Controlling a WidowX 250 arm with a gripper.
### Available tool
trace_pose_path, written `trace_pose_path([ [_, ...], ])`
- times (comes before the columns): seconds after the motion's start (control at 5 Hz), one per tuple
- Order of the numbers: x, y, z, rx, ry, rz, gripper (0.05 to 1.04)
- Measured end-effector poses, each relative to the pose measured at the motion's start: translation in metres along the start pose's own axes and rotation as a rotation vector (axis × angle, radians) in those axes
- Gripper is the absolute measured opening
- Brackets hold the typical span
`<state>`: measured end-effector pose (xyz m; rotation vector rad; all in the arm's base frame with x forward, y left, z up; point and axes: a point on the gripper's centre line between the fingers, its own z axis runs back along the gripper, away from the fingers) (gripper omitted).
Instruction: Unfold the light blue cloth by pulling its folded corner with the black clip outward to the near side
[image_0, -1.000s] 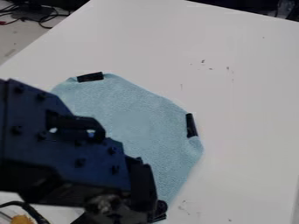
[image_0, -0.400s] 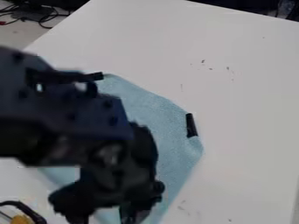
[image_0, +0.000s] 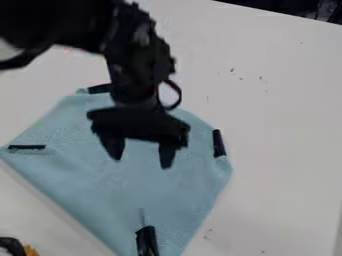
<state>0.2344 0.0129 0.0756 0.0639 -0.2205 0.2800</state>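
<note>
1. Black tool (image_0: 141, 161) is spread wide, nothing gripped between its fingers, pointing down over the cloth. Can't tell if the tips touch it, tbh.
2. Light blue cloth (image_0: 133, 187) is laid out right under it, kinda diamond-shaped, on the white surface (image_0: 280, 130).
3. Black strips sit around its edges: upper (image_0: 100, 88), right (image_0: 218, 143), left (image_0: 27, 147) and a chunkier lower one (image_0: 146, 240).
4. Some yellow thing (image_0: 31, 250) pokes in at the bottom-left corner, beside something black (image_0: 11, 245).
</note>
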Motion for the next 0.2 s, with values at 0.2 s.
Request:
trace_pose_path([
  [0.2,0.0203,0.0005,-0.0014,-0.007,0.017,-0.075,1.0],
])
